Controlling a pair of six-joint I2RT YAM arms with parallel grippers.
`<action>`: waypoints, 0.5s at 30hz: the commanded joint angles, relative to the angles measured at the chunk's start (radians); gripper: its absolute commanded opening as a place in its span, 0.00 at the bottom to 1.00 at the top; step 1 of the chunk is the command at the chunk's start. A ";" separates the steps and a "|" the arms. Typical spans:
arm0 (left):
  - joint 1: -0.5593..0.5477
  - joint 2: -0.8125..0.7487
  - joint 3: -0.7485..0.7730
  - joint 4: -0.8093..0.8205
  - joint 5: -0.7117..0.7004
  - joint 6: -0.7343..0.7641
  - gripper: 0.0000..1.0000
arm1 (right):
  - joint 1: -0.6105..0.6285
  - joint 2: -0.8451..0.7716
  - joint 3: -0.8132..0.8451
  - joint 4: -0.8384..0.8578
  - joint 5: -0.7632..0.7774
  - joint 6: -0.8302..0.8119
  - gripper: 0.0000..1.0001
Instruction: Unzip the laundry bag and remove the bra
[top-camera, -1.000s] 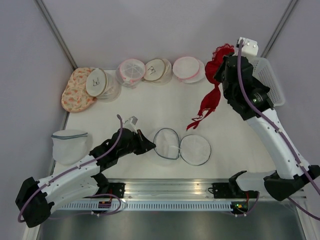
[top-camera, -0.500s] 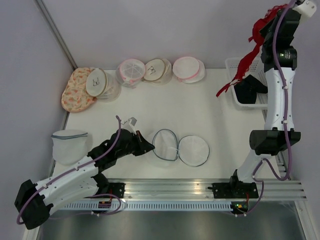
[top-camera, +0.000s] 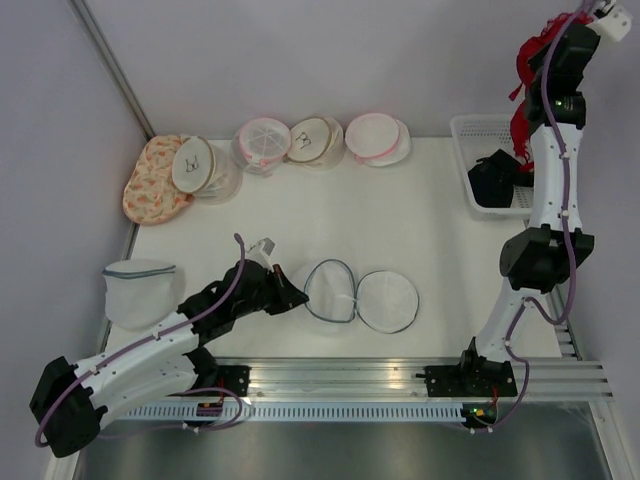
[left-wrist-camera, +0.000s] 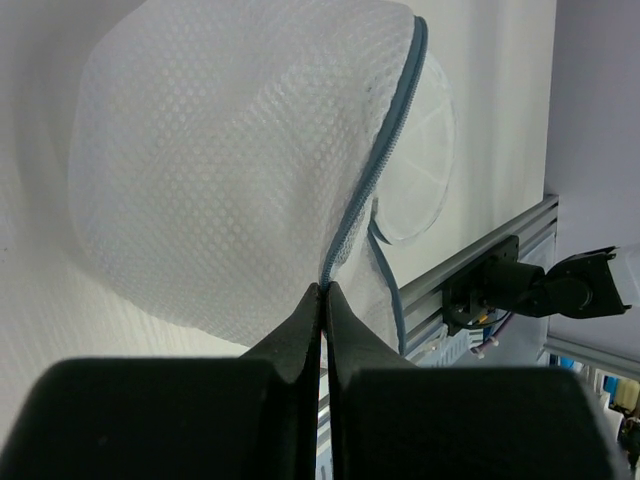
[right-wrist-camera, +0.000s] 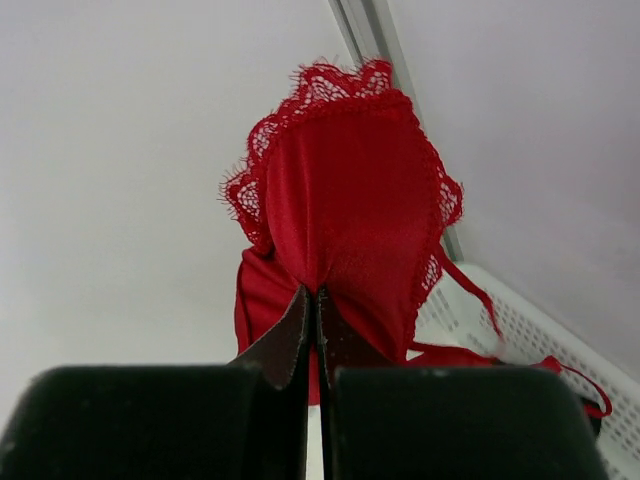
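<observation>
Right wrist view, eyes on the right gripper (right-wrist-camera: 318, 300): clamped hard on the red bra (right-wrist-camera: 345, 210), no gap at the tips, just a fold of the lace cup caught between. Looks like the carry-away step, judging by the height. Best done by coming down low over the white basket (right-wrist-camera: 520, 330) before letting go, so cups and straps land inside rather than draping over the rim. Worth watching those loose straps, dangling toward the basket mesh and likely to snag. Then a clean, wide release and a straight lift clear.

Over to the left wrist view: left gripper (left-wrist-camera: 324, 290) closed as well, nipping the blue zipper edge of the mesh laundry bag (left-wrist-camera: 220, 160). Seen from the top external view: bag lying unzipped and spread open on the table (top-camera: 420, 230) near the arm bases, apparently emptied, and well apart from the bra raised high at the far right corner, over the basket as far as can be told.
</observation>
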 joint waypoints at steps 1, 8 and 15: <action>-0.002 0.016 -0.015 0.015 0.006 -0.020 0.02 | -0.006 0.031 -0.093 0.034 -0.019 0.018 0.00; -0.002 0.042 -0.009 0.029 0.018 -0.022 0.02 | -0.006 0.060 -0.321 0.029 0.004 0.055 0.00; -0.002 0.010 -0.022 0.021 0.007 -0.028 0.02 | -0.005 0.026 -0.417 -0.023 0.153 0.086 0.00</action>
